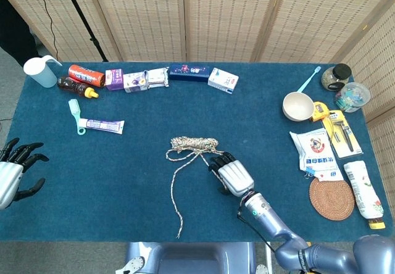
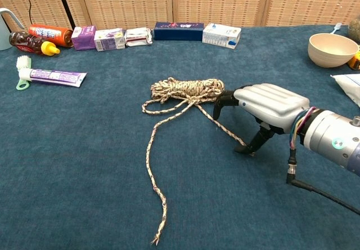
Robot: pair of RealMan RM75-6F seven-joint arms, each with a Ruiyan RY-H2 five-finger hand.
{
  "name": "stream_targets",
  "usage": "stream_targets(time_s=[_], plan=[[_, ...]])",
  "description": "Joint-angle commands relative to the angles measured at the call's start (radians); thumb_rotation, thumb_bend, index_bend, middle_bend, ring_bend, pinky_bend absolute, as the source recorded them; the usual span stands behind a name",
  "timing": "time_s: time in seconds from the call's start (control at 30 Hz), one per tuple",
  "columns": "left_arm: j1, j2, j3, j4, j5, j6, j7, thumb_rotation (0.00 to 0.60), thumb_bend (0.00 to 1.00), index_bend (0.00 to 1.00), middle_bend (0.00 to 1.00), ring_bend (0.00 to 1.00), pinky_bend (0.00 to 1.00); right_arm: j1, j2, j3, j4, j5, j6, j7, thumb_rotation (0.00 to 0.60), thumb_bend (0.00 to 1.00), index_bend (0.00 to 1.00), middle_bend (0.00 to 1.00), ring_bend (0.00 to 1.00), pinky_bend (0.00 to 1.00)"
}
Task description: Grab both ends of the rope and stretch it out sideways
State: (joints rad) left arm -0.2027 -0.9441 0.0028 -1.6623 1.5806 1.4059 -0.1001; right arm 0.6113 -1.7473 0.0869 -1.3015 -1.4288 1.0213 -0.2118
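Rope (image 2: 188, 89) sits mid-counter (image 1: 123, 163), coiled bundle w/ two loose tails: long one runs toward the near edge, short one runs right, under the right hand (image 2: 264, 105). Right hand is palm-down over that short tail, fingers (image 2: 220, 99) curled down by the coil, thumb tip planted at the tail's end; can't tell if it's actually pinching the rope. Left hand (image 1: 13, 169) is way off at the counter's left edge, well apart from the rope, fingers (image 1: 24, 152) spread, holding nothing. Toothpaste tube (image 2: 52, 77) lies far left.
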Motion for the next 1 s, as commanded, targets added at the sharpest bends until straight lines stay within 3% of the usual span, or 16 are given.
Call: stream_targets(time_s=[0.03, 1.0], plan=[[0.000, 0.000, 0.000, -0.002, 0.000, -0.002, 0.001, 0.600, 0.28, 0.36, 0.19, 0.17, 0.00, -0.003, -0.004, -0.003, 0.010, -0.001, 0.005, 0.002, 0.600, 0.23, 0.31, 0.19, 0.20, 0.13], [0.002, -0.011, -0.001, 0.003, 0.000, -0.009, -0.005, 0.600, 0.28, 0.36, 0.19, 0.17, 0.00, -0.001, -0.019, 0.013, 0.162, 0.020, 0.007, -0.004, 0.600, 0.23, 0.33, 0.20, 0.20, 0.11]])
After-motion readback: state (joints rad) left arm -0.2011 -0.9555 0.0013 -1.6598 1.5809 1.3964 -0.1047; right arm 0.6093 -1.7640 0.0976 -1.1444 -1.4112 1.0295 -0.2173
